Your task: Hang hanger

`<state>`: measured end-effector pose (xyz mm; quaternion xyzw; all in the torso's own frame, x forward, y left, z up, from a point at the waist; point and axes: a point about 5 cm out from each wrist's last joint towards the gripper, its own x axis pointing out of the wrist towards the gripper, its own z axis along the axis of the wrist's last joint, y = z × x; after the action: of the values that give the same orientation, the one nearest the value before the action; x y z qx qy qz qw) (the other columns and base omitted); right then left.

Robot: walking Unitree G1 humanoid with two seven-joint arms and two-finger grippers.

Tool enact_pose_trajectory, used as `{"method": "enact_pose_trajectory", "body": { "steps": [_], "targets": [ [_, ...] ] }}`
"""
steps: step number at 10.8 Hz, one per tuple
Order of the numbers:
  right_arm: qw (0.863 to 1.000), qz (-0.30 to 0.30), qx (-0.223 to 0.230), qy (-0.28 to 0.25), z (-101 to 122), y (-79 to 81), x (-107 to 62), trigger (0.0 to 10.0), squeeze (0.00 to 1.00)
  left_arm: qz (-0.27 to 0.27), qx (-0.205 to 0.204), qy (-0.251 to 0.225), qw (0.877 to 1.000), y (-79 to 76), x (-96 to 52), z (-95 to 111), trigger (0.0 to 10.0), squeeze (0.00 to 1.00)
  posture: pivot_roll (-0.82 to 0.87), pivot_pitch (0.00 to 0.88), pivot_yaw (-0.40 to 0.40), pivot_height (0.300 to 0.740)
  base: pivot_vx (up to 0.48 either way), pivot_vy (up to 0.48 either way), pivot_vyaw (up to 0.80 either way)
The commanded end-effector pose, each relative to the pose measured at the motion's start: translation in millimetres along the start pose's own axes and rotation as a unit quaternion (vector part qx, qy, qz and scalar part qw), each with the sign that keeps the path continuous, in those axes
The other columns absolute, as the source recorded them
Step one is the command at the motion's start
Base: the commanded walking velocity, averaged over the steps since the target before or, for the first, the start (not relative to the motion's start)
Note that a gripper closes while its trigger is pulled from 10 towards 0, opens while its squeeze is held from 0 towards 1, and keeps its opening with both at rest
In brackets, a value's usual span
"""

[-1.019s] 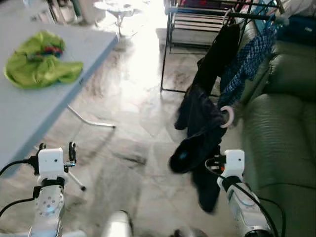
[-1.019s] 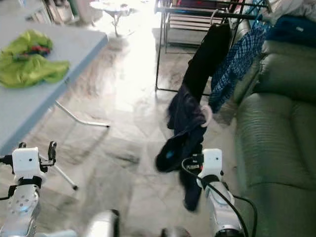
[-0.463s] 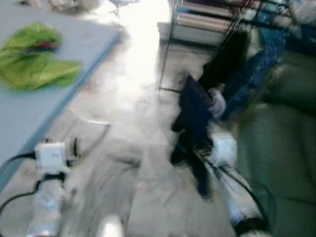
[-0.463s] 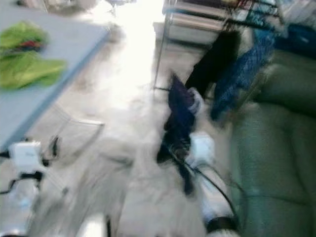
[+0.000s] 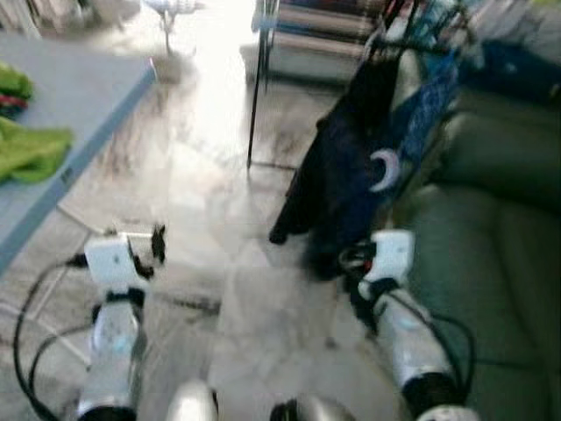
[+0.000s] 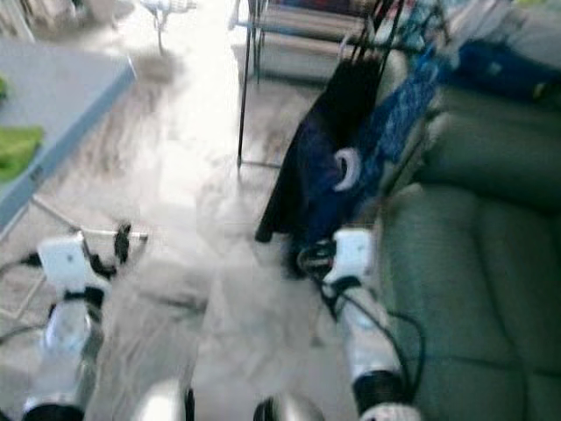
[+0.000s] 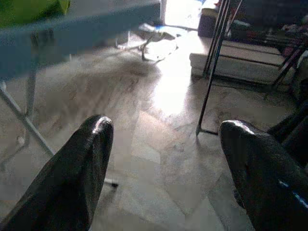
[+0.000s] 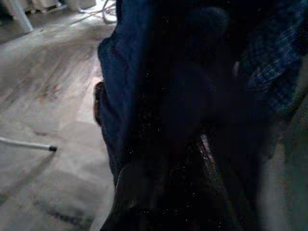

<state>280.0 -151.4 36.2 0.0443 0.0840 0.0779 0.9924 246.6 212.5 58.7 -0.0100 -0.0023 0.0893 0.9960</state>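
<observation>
A white hanger hook sticks up out of a dark navy garment that droops toward the floor. My right gripper is shut on the hanger low in that garment, right in front of the black clothes rack. A black garment and a blue plaid shirt hang on the rack just behind it. The right wrist view is dark, with navy cloth pressed close. My left gripper hovers open over the floor at the left, its fingers wide apart with nothing between them.
A green sofa lies close on the right, beside the rack. A blue-grey folding table with a green cloth stands on the left. Pale marble floor stretches between them.
The camera has swung right and nearer the rack. My right gripper has carried the navy garment and hanger up against the hanging clothes. The left gripper sits higher in view.
</observation>
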Motion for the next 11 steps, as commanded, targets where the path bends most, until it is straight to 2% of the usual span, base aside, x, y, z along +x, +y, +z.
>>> {"method": "enact_pose_trajectory", "body": {
  "steps": [1, 2, 3, 4, 5, 6, 7, 8, 9, 10, 11],
  "targets": [
    [1.000, -0.010, -0.001, -0.023, 6, -6.2, -2.4, 10.0, 0.00, 0.022, 0.024, 0.008, 0.999, 1.3, -4.3, -3, 10.0, 0.00, 0.09, 0.134, -0.090, 0.740, 0.000, 0.000, 0.00],
    [1.000, -0.016, 0.003, -0.021, 4, -6.7, -4.0, 10.0, 0.00, 0.078, 0.063, 0.020, 0.995, 6.7, -4.6, -7, 10.0, 0.00, 0.09, 0.137, -0.090, 0.740, 0.000, 0.000, 0.00],
    [1.000, -0.018, 0.004, -0.023, 4, -5.6, -4.0, 10.0, 0.00, 0.078, 0.051, 0.002, 0.996, 5.2, -1.1, -4, 10.0, 0.00, 0.09, 0.136, -0.091, 0.740, 0.000, 0.000, 0.00],
    [0.999, -0.019, 0.005, -0.025, 4, -4.3, -3.5, 10.0, 0.00, 0.084, 0.090, -0.034, 0.992, 2.2, 3.8, 3, 10.0, 0.00, 0.09, 0.134, -0.093, 0.740, 0.000, 0.000, 0.00],
    [1.000, -0.018, 0.004, -0.026, 5, -3.8, -2.9, 10.0, 0.00, 0.051, 0.111, -0.073, 0.990, -7.3, 7.8, 11, 10.0, 0.00, 0.09, 0.133, -0.095, 0.740, 0.000, 0.000, 0.00],
    [1.000, -0.012, 0.001, -0.029, 7, -2.8, 0.4, 10.0, 0.00, 0.001, 0.129, -0.055, 0.990, -19.7, 22.0, 11, 10.0, 0.00, 0.09, 0.123, -0.104, 0.740, 0.000, 0.000, 0.00],
    [0.999, -0.011, -0.002, -0.032, 11, -4.0, 4.7, 10.0, 0.00, -0.048, 0.174, -0.066, 0.981, -27.7, 40.0, 18, 10.0, 0.00, 0.09, 0.115, -0.106, 0.740, 0.000, 0.000, 0.00],
    [0.999, -0.010, -0.004, -0.033, 13, -4.3, 6.4, 10.0, 0.00, -0.062, 0.174, -0.059, 0.981, -27.8, 46.9, 18, 10.0, 0.00, 0.09, 0.110, -0.106, 0.740, 0.000, 0.000, 0.00],
    [0.999, -0.014, -0.006, -0.040, 16, -6.5, 8.2, 10.0, 0.00, -0.114, 0.139, -0.041, 0.983, -33.7, 53.9, 17, 10.0, 0.00, 0.07, 0.104, -0.099, 0.740, 0.000, 0.000, 0.00],
    [0.999, -0.018, -0.007, -0.043, 18, -8.4, 7.4, 10.0, 0.00, -0.099, 0.128, -0.046, 0.986, -34.5, 50.4, 17, 10.0, 0.00, 0.06, 0.102, -0.092, 0.740, 0.000, 0.000, 0.00],
    [0.999, -0.030, -0.007, -0.044, 15, -14.2, 1.8, 10.0, 0.00, -0.069, 0.109, -0.037, 0.991, -32.7, 32.8, 7, 10.0, 0.00, 0.06, 0.103, -0.087, 0.740, 0.000, 0.000, 0.00]
  ]
}}
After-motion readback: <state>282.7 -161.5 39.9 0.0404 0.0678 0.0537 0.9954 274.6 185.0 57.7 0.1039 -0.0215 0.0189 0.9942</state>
